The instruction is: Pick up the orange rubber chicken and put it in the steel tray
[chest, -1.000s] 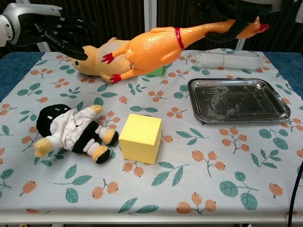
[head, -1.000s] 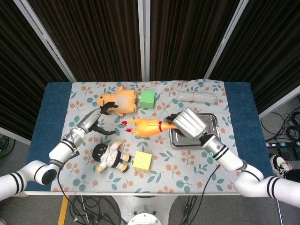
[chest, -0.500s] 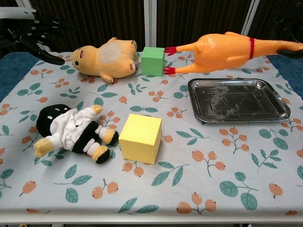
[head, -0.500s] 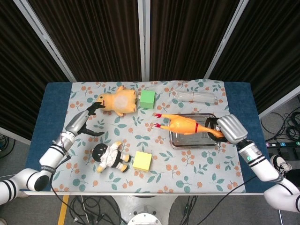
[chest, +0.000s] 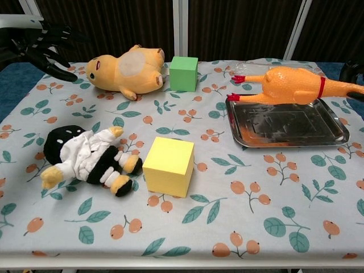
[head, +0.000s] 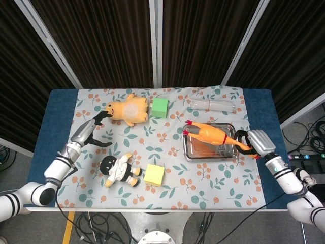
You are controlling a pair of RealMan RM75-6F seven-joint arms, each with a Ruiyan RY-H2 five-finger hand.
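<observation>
The orange rubber chicken point(head: 207, 134) point(chest: 291, 85) lies lengthwise low over the steel tray point(head: 209, 153) point(chest: 284, 128), feet to the left, its orange reflection showing in the metal. Whether it touches the tray I cannot tell. My right hand point(head: 255, 141) grips the chicken's head end at the tray's right side; in the chest view only dark fingers point(chest: 353, 69) show at the right edge. My left hand point(head: 90, 133) point(chest: 41, 48) hovers at the table's far left with fingers spread, holding nothing.
A yellow plush animal point(head: 129, 110) point(chest: 128, 69) and a green cube point(head: 160, 107) point(chest: 183, 73) sit at the back. A black-and-white doll point(head: 120, 170) point(chest: 85, 156) and a yellow cube point(head: 154, 174) point(chest: 169, 166) lie in front. A clear bottle point(head: 210, 104) rests behind the tray.
My right hand carried the chicken rightward from the table's middle and lowered it down over the tray. My left hand pulled back to the left, away from the plush.
</observation>
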